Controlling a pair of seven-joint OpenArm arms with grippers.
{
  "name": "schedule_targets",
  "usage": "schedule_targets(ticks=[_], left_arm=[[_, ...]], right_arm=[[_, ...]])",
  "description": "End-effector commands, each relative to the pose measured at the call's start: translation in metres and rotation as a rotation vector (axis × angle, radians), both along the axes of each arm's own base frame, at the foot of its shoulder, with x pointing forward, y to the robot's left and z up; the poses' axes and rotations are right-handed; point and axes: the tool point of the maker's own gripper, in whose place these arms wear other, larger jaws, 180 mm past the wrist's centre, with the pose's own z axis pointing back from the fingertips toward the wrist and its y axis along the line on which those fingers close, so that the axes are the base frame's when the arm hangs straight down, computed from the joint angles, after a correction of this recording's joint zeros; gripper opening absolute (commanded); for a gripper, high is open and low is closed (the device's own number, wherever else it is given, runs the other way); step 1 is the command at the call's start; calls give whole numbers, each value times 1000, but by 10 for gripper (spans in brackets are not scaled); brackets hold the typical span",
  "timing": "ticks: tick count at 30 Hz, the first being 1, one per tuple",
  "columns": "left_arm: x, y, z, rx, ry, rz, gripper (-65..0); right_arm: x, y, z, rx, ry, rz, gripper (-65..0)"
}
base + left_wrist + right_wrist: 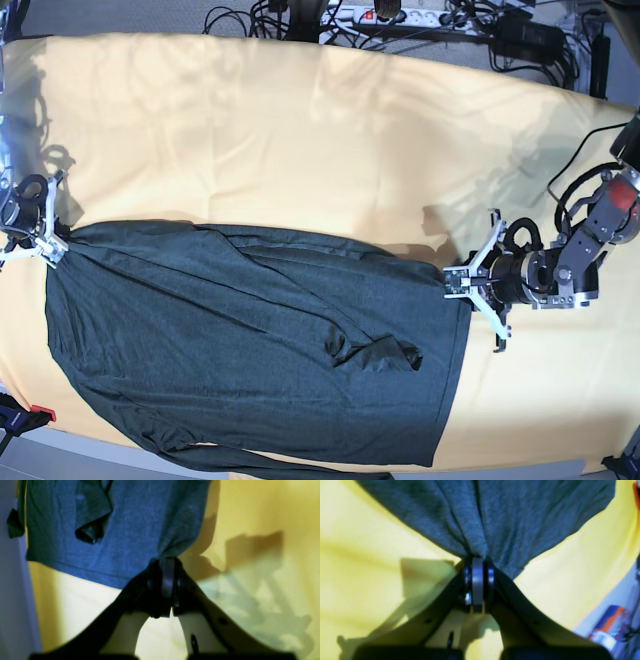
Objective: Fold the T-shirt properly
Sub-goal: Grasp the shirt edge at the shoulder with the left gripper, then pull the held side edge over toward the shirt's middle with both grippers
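The T-shirt (pixel 250 350), dark charcoal knit, lies spread over the front half of the pale yellow tablecloth (pixel 300 130). A rumpled fold (pixel 375 352) sits near its middle right. In the base view my left gripper (pixel 458 283) is at the shirt's upper right corner, shut on the cloth. The left wrist view shows the T-shirt (pixel 112 530) bunching into the left gripper (pixel 165 561). My right gripper (pixel 55 247) is at the far left edge, shut on the shirt's upper left corner. The T-shirt (pixel 507 512) gathers in pleats into that right gripper (pixel 477 558).
Cables and a power strip (pixel 400 15) run along the table's back edge. The shirt's lower hem reaches the front table edge (pixel 300 468). A small red object (pixel 40 412) sits at the front left corner. Bare tablecloth fills the back half.
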Motion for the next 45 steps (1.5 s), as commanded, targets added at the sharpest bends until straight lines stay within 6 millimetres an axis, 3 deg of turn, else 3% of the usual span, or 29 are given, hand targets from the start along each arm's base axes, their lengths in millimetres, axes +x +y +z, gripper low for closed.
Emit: schedule_targets(ticks=[1,8,13,20,24,32,45], left_arm=[[8,4,19,-16,-45,9,-650],[-10,9,39,-23,-57,-25,-650],[-30,7,52,-47,-43,-54,-650],[-82,26,36,27,42,-89,-650],[-102,31,27,47,87,-101,-650],[-120,39,23,80,119,-110,-650],[-130,45,30,92,130,-114,-650]], right_arm=[[9,-13,27,-32,-50,6,-650],[-9,-23,49,-113,-20,74,-650],[-25,-29,38,-145,37,76,-650],[-47,-36,24,-167,106,81,-650],[-56,-38,19,-175,144,82,-650],[-84,-36,17,-189,244,108,-650],[-97,-15,18,-106,315,55,-650]])
